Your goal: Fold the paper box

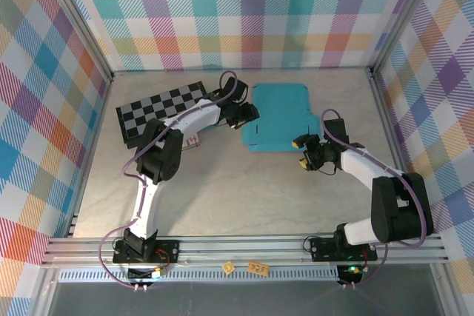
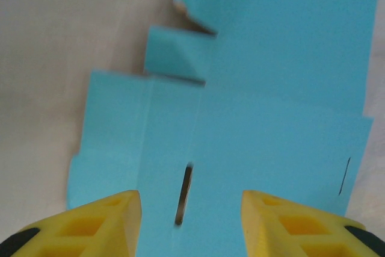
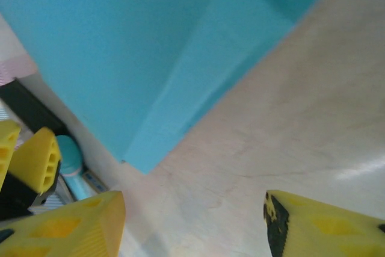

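Paper box [image 1: 280, 118] lies flat — left wrist view reveals its slit [image 2: 184, 194].

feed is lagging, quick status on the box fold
Left end effector open over box edge. Right end effector open off its near corner. Box flat, unfolded. Checkerboard lies apart.

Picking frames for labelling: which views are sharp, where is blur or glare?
Top external: sharp, evenly lit, paper box crisp. Left wrist: box edges slightly soft, yellow jaws blurred. Right wrist: soft throughout, glare streak on the table at right.
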You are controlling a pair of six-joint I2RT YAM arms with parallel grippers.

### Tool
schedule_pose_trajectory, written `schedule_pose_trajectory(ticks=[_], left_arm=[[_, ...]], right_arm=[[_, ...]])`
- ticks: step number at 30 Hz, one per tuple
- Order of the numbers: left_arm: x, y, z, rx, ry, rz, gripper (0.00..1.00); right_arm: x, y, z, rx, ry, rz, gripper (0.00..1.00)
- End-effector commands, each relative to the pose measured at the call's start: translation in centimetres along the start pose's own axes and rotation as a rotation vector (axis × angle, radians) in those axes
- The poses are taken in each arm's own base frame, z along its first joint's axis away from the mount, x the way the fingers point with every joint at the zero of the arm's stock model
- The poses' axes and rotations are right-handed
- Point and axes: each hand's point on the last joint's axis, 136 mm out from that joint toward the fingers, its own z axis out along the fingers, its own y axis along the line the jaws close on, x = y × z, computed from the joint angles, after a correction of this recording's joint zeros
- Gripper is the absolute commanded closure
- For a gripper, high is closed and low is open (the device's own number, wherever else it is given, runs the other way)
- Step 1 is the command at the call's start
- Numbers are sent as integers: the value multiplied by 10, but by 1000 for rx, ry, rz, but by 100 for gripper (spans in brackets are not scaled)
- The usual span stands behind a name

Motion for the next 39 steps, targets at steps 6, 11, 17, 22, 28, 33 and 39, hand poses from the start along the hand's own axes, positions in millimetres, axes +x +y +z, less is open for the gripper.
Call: schedule_pose_trajectory(ticks=[6, 11, 17, 22, 28, 33, 39], left_arm=[[-29, 12, 14, 13, -8, -27, 53], [-31, 19, 27, 30, 23, -48, 53], [-15, 24, 36, 46, 87, -55, 54], [-6, 33, 39, 32, 107, -63, 54], [2, 38, 37, 25, 119, -74, 58], [7, 37, 34, 36, 127, -82, 63], [10, 35, 31, 49, 138, -98, 69]], right_arm=[[-8, 16, 20, -103, 3, 84, 42], [-12, 11, 31, -100, 5, 107, 43], [-19, 9, 44, -114, -11, 97, 45], [-23, 10, 49, -127, -22, 83, 45], [-31, 13, 55, -218, -50, 44, 50], [-36, 33, 56, -330, -58, -4, 54], [-41, 45, 53, -380, -81, -11, 59]])
